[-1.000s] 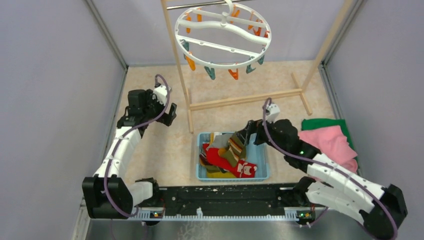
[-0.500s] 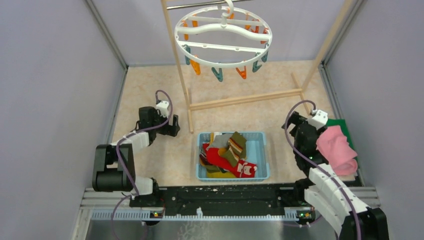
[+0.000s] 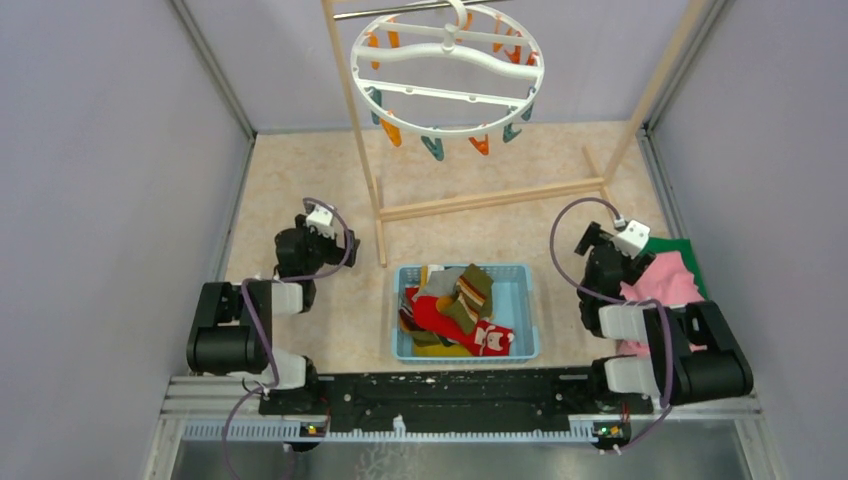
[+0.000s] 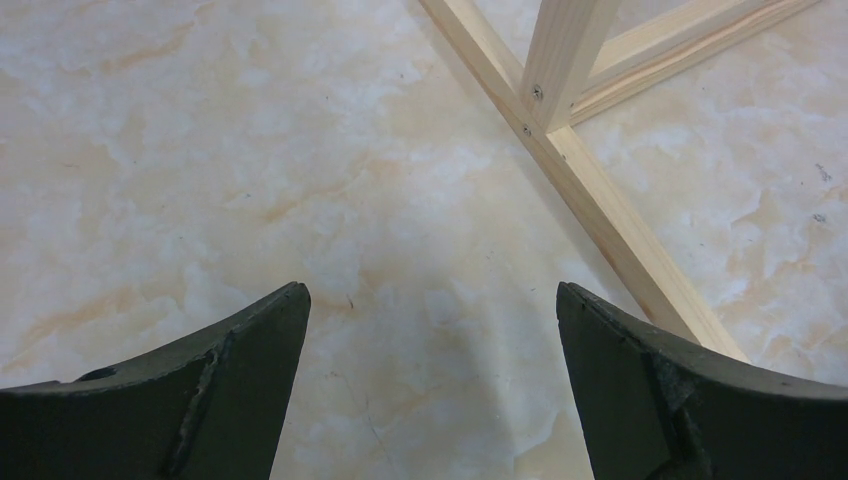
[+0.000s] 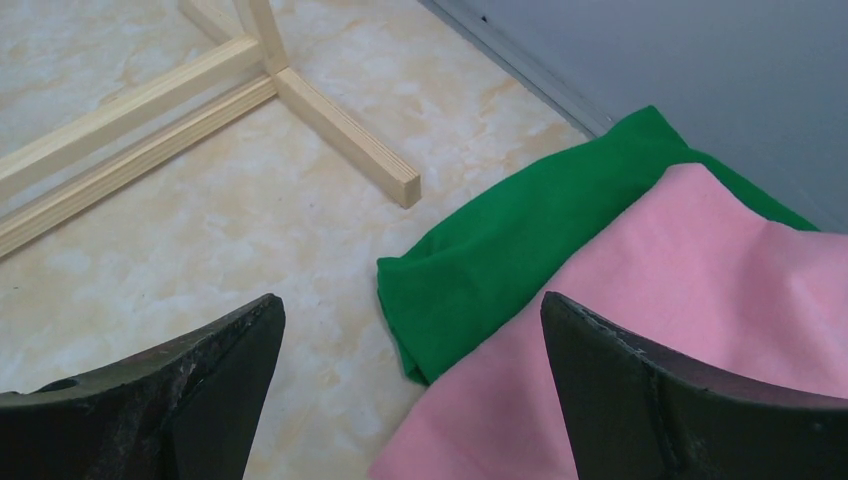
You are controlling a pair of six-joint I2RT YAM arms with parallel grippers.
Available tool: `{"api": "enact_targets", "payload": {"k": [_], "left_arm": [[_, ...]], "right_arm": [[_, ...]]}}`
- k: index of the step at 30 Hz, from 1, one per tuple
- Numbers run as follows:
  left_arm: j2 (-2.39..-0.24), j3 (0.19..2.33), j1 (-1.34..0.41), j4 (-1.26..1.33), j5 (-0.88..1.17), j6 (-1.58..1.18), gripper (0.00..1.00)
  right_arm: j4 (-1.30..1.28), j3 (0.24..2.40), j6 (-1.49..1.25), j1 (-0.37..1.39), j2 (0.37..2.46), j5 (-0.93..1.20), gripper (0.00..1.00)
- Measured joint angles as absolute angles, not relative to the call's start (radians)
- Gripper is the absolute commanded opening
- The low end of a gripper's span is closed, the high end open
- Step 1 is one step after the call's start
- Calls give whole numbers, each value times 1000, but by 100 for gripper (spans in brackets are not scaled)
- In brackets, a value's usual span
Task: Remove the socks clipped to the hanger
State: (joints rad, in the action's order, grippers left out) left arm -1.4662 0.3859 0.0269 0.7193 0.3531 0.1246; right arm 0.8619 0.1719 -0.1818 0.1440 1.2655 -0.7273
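Note:
The white round hanger hangs from the metal rod at the top, its orange and teal clips empty. The socks, red, mustard, grey and striped, lie piled in the blue basket at the near middle. My left gripper is folded back at the left, open and empty over bare floor. My right gripper is folded back at the right, open and empty, above the edge of the green and pink cloths.
The wooden rack frame stands behind the basket; its foot shows in the left wrist view and the right wrist view. A green cloth and a pink cloth lie at the right by the wall.
Both arms have drawn back and folded down near their bases. The right gripper left the basket and moved right to the cloths. The hanger has swung a little.

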Motion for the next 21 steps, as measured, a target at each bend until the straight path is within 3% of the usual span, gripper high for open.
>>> {"api": "enact_targets", "payload": {"k": [8, 13, 21], "left_arm": [[-1587, 186, 28, 1133, 368, 128, 99], [-1586, 233, 28, 1122, 371, 128, 99], [-1580, 265, 28, 1120, 368, 128, 99]], "right_arm": [[1124, 129, -103, 131, 1358, -625, 99], [1308, 81, -14, 155, 1449, -529, 99], [1232, 160, -30, 100, 1474, -448, 99]]}}
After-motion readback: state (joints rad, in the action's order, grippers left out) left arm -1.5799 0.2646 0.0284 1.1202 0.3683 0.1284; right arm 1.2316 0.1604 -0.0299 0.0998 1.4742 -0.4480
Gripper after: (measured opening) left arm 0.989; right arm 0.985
